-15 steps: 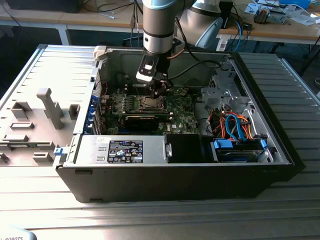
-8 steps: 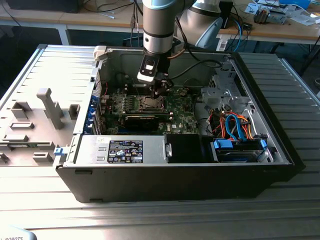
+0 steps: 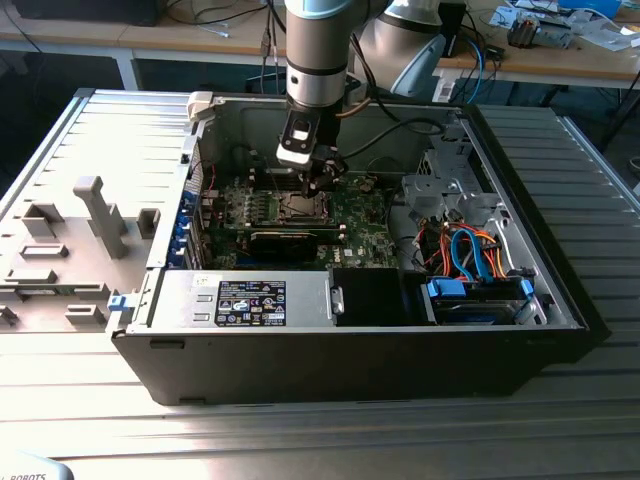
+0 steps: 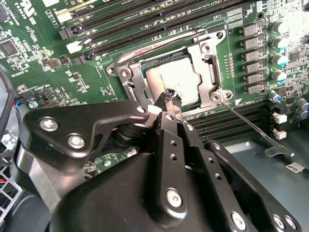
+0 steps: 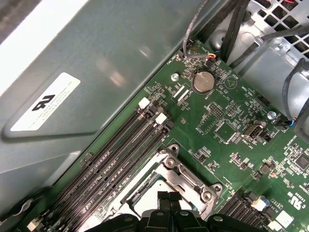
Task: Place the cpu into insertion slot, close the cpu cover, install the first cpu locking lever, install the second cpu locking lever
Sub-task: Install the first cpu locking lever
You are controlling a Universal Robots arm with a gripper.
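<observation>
the hand (image 4: 172, 98) is held narrow, with nothing gripped, just over the cpu (image 4: 182, 79). the cpu is seated in the insertion slot (image 4: 137, 82), and the cpu cover (image 4: 208, 58) is judged closed. one locking lever (image 4: 256, 127) is seen swung out, unlatched.

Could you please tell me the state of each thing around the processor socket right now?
Thin silvery square-framed cpu cover: lying flat.
Small silver-grey square cpu: seated beneath it.
Thin metal lever rod: sticking out sideways, seemingly unlatched.
Black claw: shut, tips by the chip's edge.
Black computer case: open-sided.
</observation>
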